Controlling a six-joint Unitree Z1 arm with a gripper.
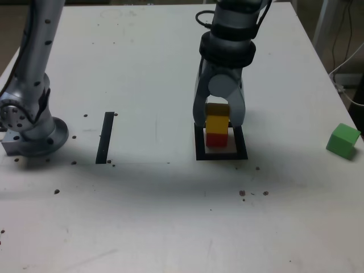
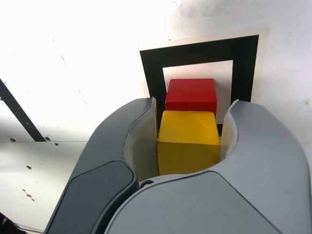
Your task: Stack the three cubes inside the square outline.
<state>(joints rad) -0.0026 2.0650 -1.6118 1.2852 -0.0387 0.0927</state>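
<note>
Between my pincer (image 2: 189, 127) jaws, barely parted, yellow cube (image 2: 187, 141) sits on red cube (image 2: 191, 95) inside the square outline (image 2: 200, 51).

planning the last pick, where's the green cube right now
The green cube sits alone on the white table at the exterior view's far right edge, well outside the square outline and the red-and-yellow stack.
</note>
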